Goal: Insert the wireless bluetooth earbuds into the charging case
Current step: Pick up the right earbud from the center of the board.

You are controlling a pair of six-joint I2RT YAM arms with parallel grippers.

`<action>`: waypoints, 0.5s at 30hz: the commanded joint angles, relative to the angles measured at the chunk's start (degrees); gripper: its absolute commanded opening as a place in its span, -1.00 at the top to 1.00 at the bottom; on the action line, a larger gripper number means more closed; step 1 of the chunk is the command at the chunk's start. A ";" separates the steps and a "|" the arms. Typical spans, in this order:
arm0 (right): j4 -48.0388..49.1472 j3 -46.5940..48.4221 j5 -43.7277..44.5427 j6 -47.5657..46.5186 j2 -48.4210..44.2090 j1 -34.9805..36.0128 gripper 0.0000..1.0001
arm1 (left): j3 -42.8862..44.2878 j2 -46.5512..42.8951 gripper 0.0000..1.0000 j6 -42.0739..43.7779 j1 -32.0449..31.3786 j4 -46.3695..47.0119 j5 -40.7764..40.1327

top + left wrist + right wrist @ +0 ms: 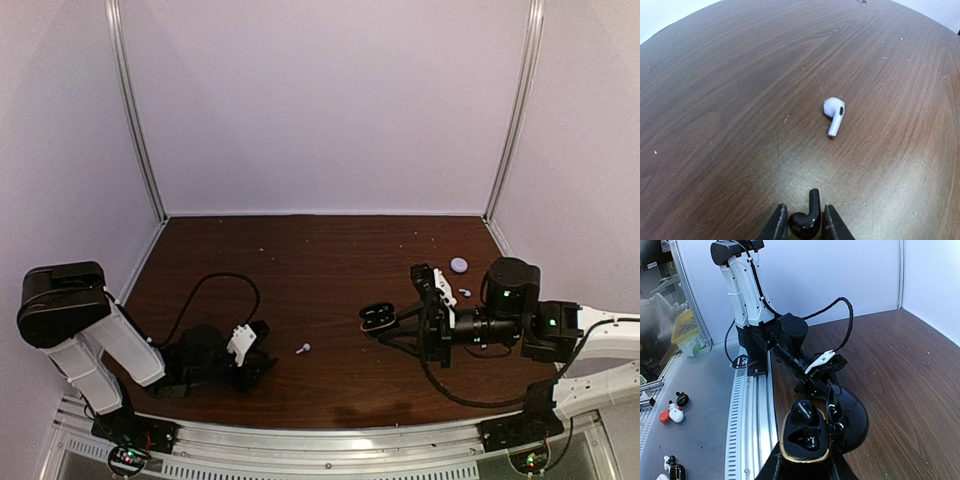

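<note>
My left gripper (803, 225) is part open around a black earbud (807, 220) with its stem pointing away, low over the table; it also shows in the top view (262, 366). A white earbud (834, 115) lies on the wood ahead of it, also seen in the top view (303, 349). My right gripper (805, 467) is shut on the open black charging case (807, 440), held above the table (378, 318). One black earbud (805, 411) sits in the case's far slot; the near slot (812, 436) looks empty. The lid (847, 417) hangs open toward the back.
A round white object (458, 264) and a small white earbud (464, 293) lie at the right near my right arm. The left arm's black cable (215, 285) loops over the brown table (320, 260). White walls enclose three sides.
</note>
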 commanded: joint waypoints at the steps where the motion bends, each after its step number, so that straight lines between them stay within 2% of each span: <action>1: 1.03 1.20 0.59 0.20 -0.54 -0.24 1.00 | -1.80 0.96 0.49 -0.97 0.37 0.15 0.94; 15: 1.02 0.98 0.82 0.11 -0.90 -0.20 1.00 | -0.84 0.54 0.65 0.00 -0.44 -1.91 0.44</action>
